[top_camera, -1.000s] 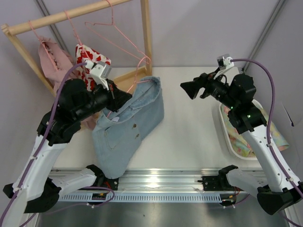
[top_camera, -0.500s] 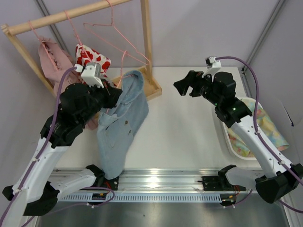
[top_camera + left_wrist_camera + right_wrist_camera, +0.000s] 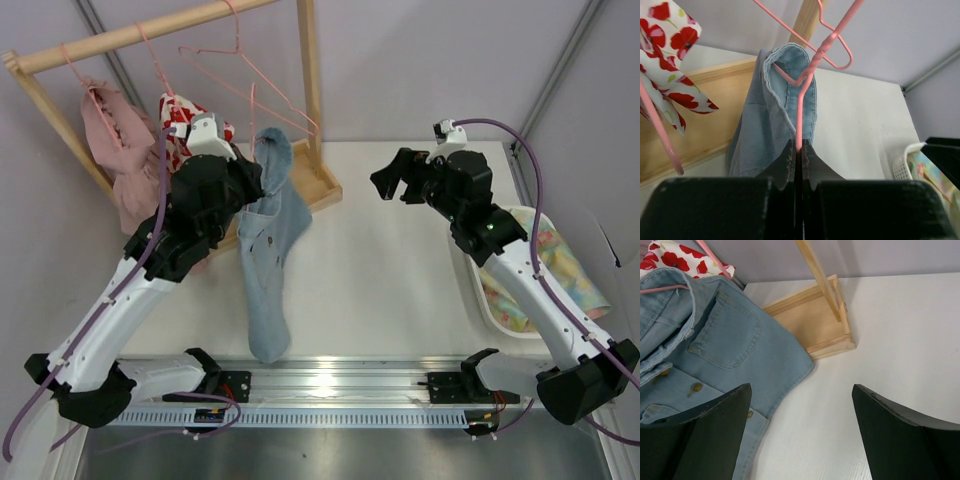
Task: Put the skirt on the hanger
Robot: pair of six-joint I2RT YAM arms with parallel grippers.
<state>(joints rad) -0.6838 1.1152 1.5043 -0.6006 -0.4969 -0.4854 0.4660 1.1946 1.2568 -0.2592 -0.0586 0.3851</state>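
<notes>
White worktop [image 3: 400,270], grey wall panels [image 3: 430,60] behind, wooden rack [image 3: 308,70] back-left, left end effector [image 3: 799,149] pinching hanger [image 3: 809,77], right end effector [image 3: 801,390] spread

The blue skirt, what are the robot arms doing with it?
The left tool is pinched shut on a pink hanger. The blue skirt is draped over that hanger and dangles down from it, right beside the wooden rack. The right tool is open and holds nothing, out over the table.

Skirt [image 3: 266,262] nearer the rack [image 3: 308,70].
</notes>
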